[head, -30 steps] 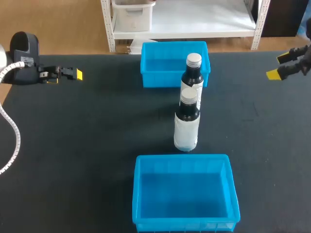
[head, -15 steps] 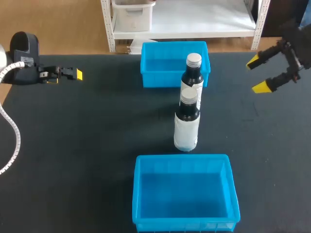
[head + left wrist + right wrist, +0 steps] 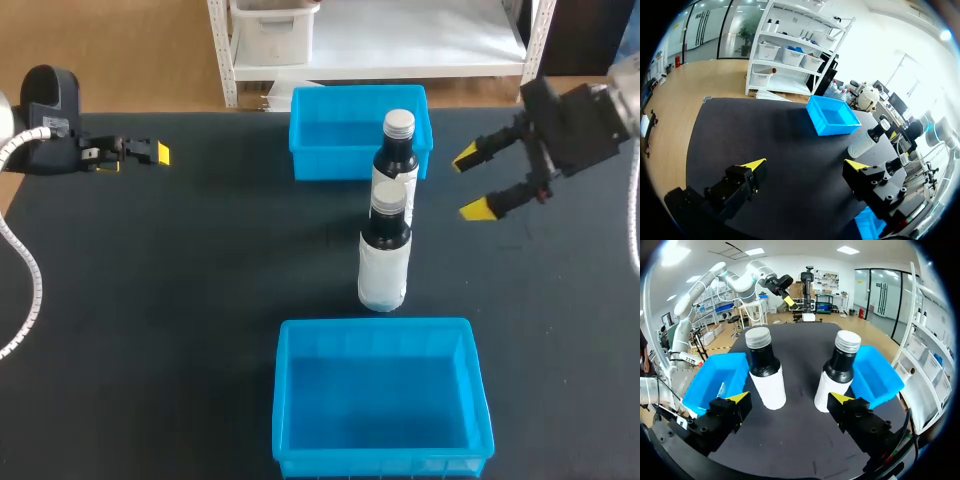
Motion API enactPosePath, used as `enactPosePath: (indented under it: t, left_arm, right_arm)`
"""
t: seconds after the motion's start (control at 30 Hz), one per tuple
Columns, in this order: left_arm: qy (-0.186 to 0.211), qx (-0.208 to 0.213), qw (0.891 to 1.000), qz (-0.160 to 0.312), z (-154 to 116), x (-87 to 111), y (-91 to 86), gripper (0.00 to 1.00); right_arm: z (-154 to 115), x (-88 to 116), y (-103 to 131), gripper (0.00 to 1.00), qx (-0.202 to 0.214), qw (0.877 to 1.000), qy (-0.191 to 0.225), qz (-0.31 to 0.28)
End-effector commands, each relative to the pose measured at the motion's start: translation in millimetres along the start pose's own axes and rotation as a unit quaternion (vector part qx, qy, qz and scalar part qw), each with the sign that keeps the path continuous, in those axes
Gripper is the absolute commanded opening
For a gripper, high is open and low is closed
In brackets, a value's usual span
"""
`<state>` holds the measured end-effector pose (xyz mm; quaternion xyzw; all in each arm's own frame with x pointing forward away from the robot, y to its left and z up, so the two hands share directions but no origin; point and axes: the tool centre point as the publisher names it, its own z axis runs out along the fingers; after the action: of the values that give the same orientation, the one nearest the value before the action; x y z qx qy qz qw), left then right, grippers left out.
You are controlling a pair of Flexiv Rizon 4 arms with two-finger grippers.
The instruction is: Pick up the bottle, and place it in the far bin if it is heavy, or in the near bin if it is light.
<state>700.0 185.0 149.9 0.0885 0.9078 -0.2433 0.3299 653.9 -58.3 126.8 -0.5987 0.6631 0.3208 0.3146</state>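
**Table: right fingers are the nearer pair**

Two bottles stand upright, long axes vertical: the far bottle and, just in front of it, the near bottle. The far bin sits right behind the far bottle, and the near bin lies well in front. Just to the far bottle's right, the right fingers are spread and empty, pointing towards it. The left fingers, also apart and empty, are well off to its left.

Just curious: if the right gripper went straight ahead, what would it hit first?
The right gripper aims between the near bottle and far bottle; probably the near one first, though depth is unclear.
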Motion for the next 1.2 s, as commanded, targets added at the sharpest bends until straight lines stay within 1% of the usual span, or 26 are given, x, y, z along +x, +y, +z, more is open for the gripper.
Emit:
enactPosePath:
  t: [0.03, 0.3, 0.67, 0.93, 1.2]
  left_arm:
    - [0.0, 0.0, 1.0, 0.0, 0.0, 0.0, 0.0, 1.0]
    - [0.0, 0.0, 1.0, 0.0, 0.0, 0.0, 0.0, 1.0]
    - [0.0, 0.0, 1.0, 0.0, 0.0, 0.0, 0.0, 1.0]
    - [0.0, 0.0, 1.0, 0.0, 0.0, 0.0, 0.0, 1.0]
    - [0.0, 0.0, 1.0, 0.0, 0.0, 0.0, 0.0, 1.0]
  right_arm:
    - [15.2, -4.5, 5.6, 1.0, 0.021, 1.0, -0.002, -0.002]
    - [33.6, -20.2, 11.2, 1.0, 0.011, 1.0, -0.022, -0.011]
    - [57.9, -33.0, 23.6, 1.0, -0.018, 0.999, -0.035, -0.013]
    - [66.1, -40.5, 34.2, 1.0, -0.023, 0.999, -0.046, -0.006]
    - [75.1, -47.4, 40.1, 1.0, -0.029, 0.998, -0.053, -0.006]
